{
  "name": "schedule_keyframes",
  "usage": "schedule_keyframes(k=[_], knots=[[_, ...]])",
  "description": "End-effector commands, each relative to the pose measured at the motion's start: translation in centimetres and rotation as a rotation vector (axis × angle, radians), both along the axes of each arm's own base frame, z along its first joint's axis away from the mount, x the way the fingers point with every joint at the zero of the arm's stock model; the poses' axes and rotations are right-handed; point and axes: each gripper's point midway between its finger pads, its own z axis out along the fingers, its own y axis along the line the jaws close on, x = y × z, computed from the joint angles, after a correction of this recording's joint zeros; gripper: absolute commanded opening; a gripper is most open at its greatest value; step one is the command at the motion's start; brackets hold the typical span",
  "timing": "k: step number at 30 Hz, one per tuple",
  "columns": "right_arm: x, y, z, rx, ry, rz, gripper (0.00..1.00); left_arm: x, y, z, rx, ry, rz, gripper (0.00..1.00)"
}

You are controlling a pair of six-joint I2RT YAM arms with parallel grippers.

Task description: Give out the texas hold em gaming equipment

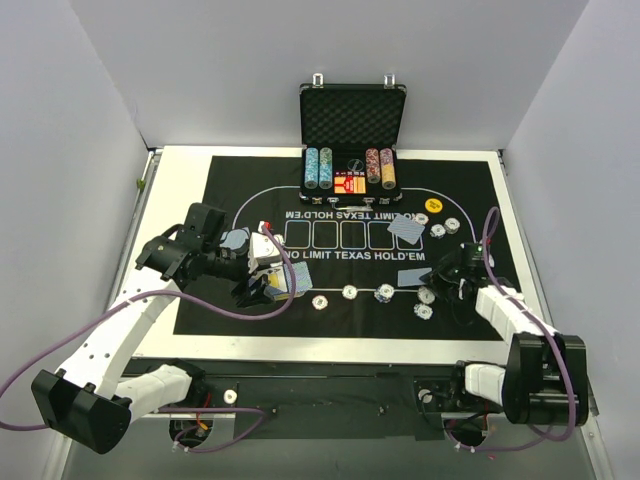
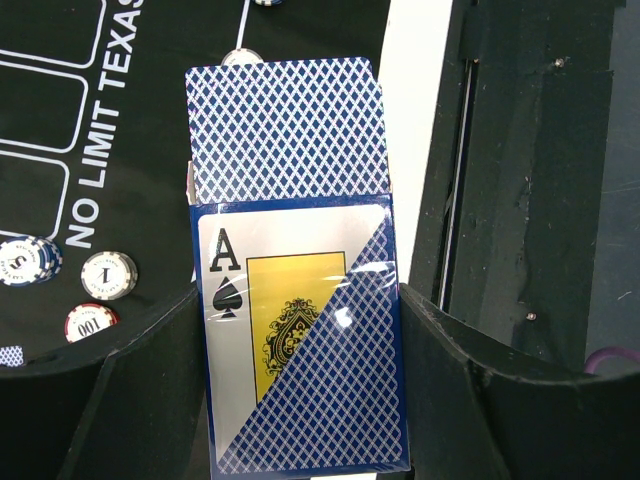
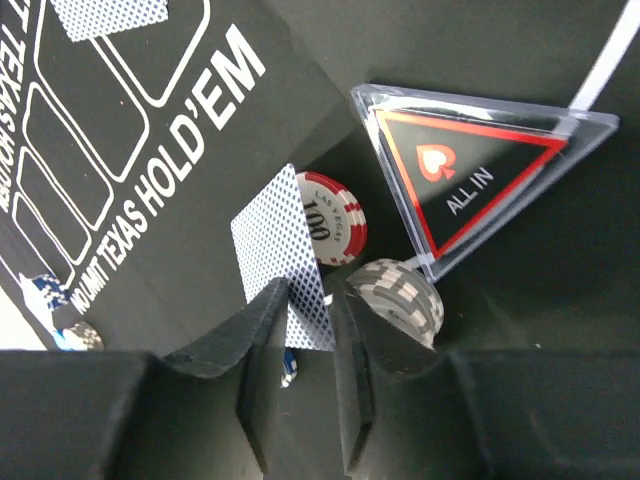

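One deck, mid-deal.
Left fingers [image 2: 150, 390] clamp the card box [image 2: 300, 350] over the mat's [image 1: 200, 310] near-left edge; right fingers [image 3: 262, 340] sit nearly together over a face-down card [image 3: 270, 235] (gripping? can't tell). I'd hold the box steady.

Open black case [image 1: 352, 115] with chip stacks [image 1: 319, 168] at mat's [image 1: 225, 180] far edge
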Motion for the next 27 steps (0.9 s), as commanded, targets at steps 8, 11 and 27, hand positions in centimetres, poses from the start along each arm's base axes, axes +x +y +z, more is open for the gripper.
schedule_keyframes(k=[8, 11, 27], knots=[[-1.5, -1.0, 6.0, -0.097, -0.054, 0.01, 0.36, -0.2, -1.0, 2.2, -0.068, -0.039, -0.031, 0.03], [-1.5, -0.9, 8.2, -0.102, -0.098, 0.008, 0.37, -0.2, -1.0, 2.2, -0.067, -0.038, -0.03, 0.03], [-4.3, 23.4, 22.9, 0.254, -0.462, 0.809, 0.53, 0.1, -1.0, 1.7, -0.056, -0.041, -0.023, 0.03]])
